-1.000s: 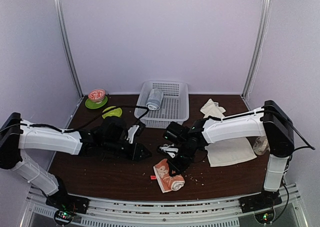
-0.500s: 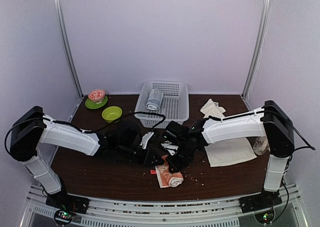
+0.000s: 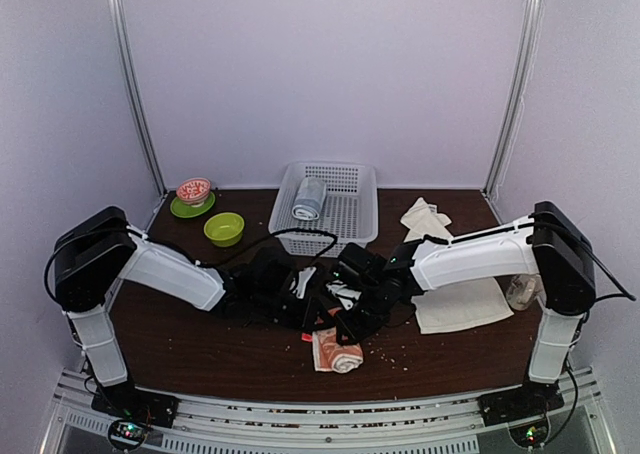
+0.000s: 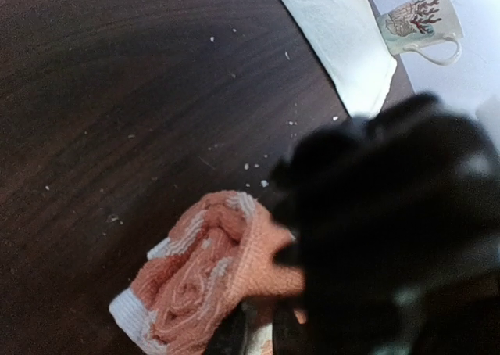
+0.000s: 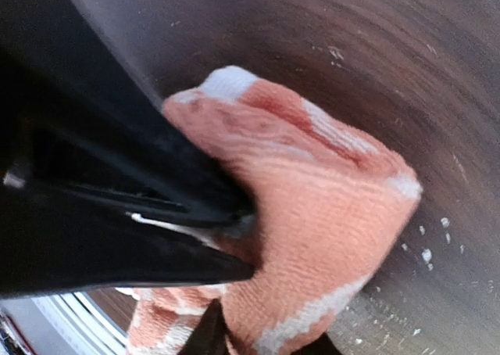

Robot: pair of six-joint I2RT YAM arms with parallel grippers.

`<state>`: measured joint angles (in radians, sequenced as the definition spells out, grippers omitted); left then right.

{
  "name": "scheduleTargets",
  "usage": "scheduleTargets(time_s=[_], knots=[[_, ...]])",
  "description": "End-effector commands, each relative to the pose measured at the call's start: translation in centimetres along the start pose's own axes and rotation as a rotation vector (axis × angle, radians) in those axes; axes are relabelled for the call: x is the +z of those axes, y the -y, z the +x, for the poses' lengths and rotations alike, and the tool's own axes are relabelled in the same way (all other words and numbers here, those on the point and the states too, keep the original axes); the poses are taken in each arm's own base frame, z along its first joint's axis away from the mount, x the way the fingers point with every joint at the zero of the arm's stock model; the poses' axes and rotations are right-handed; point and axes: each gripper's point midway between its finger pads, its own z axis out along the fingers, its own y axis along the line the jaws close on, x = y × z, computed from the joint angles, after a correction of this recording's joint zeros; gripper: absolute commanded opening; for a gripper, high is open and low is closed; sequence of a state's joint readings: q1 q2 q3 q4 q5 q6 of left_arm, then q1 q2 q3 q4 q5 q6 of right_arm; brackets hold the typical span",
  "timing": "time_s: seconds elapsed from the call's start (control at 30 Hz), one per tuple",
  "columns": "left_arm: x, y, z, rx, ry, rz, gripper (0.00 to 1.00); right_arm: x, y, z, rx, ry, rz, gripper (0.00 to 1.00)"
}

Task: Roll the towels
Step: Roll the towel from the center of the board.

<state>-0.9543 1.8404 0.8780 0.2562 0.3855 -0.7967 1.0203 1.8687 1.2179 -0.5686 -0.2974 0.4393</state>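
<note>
- The salmon towel (image 3: 336,353) lies rolled on the counter (image 3: 200,344) near its front edge, with both arms crowded onto it.
- The left gripper (image 3: 318,321) looks narrow at the roll's end and the right gripper (image 3: 350,326) straddles the roll. You cannot tell whether either actually holds cloth.
- If one lets go unevenly, the roll may spring loose or get dragged.
- The grippers sit so close that they could knock each other.
- The cream towel (image 3: 462,304) lies flat, well to the right. The mug (image 3: 519,290) just beside it could be tipped.
- The basket (image 3: 366,224) behind, holding a grey-blue roll (image 3: 309,199), stands clear of the work.
</note>
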Motion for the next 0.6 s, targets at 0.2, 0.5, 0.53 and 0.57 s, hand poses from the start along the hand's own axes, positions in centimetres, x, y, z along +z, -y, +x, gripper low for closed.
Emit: scheduleTargets(time_s=[0.2, 0.5, 0.53, 0.57], knots=[[1.3, -2.3, -0.8, -0.068, 0.035, -0.050, 0.13, -2.4, 0.4, 0.4, 0.134, 0.109, -0.030, 0.62], [1.3, -3.2, -0.4, -0.096, 0.033, -0.071, 0.12, -1.8, -0.8, 1.5, 0.154, 0.122, -0.062, 0.75], [1.3, -3.3, -0.4, -0.099, 0.033, -0.075, 0.11, -1.5, -1.0, 1.8, 0.149, 0.113, -0.054, 0.76], [1.3, -3.4, -0.4, -0.103, 0.034, -0.078, 0.11, -1.1, -1.1, 2.1, 0.144, 0.101, -0.045, 0.75]])
